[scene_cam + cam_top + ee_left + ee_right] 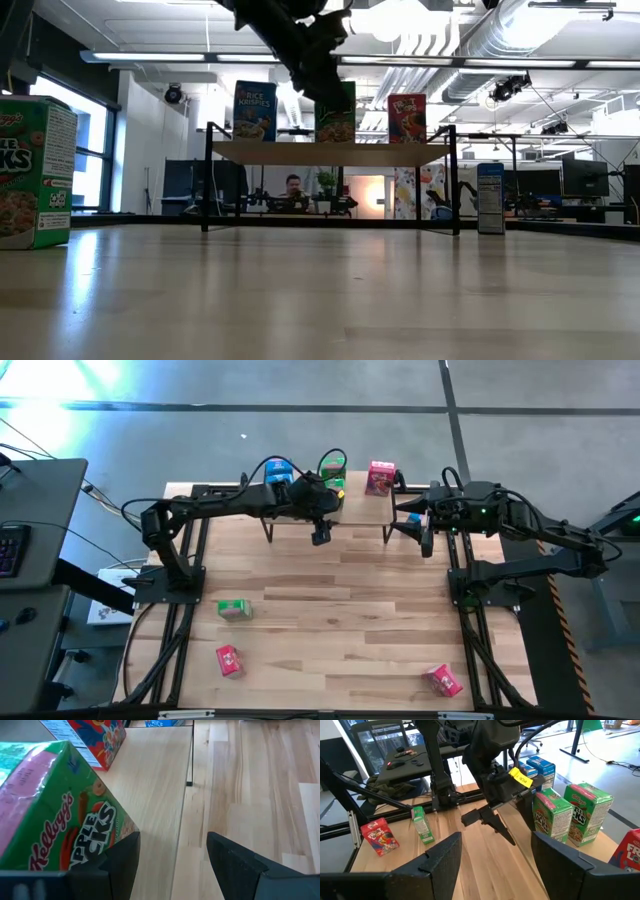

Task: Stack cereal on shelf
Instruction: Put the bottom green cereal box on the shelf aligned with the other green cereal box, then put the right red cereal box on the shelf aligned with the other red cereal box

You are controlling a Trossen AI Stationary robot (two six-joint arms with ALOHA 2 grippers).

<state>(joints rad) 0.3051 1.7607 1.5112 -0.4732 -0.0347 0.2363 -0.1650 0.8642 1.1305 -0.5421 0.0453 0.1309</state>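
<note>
Bright overhead strip lights (200,57), glare on floor (60,385) upper-left, foreground tabletop (320,300) blurred.

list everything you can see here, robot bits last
shelf: one, light wood on black legs, table's far side
blue cereal boxes: shelf's left end; one on the table by the shelf's right legs
green cereal boxes: two mid-shelf; one on the table
red cereal boxes: one on the shelf's right end; two on the table's near side
person: one, in the room behind
left gripper: fingers open, beside the green boxes
right gripper: fingers open, empty
</note>
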